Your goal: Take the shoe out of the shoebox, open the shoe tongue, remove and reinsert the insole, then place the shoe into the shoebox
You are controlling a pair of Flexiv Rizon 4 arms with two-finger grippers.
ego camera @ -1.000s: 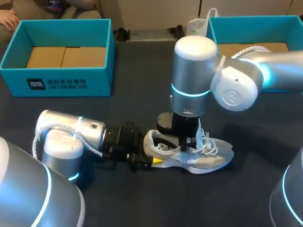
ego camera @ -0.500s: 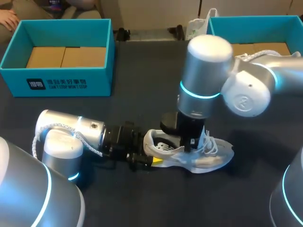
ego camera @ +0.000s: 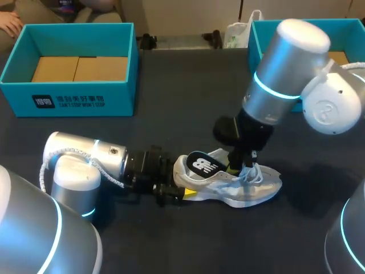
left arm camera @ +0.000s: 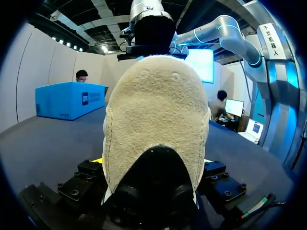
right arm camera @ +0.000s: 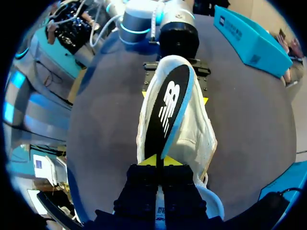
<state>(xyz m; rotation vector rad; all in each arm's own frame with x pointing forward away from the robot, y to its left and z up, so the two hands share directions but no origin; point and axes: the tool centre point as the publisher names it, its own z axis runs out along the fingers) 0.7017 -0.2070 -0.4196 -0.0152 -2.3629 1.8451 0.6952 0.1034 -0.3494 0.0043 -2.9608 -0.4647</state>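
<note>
Two pincers work at the frame's lower middle. The left pincer (ego camera: 183,185) is clamped on the heel of the shoe (ego camera: 251,188), which stands upright on the bench (ego camera: 171,114). The right pincer (ego camera: 235,169) pinches the insole (ego camera: 201,164), held tilted and partly out of the shoe. Teal boxes (ego camera: 68,94) stand upper left and upper right.

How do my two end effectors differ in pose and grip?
Left end effector lies low and level, clamped on the heel of the shoe. Right end effector points down from above, pinching the black insole, which tilts up out of the shoe. Both are shut.
</note>
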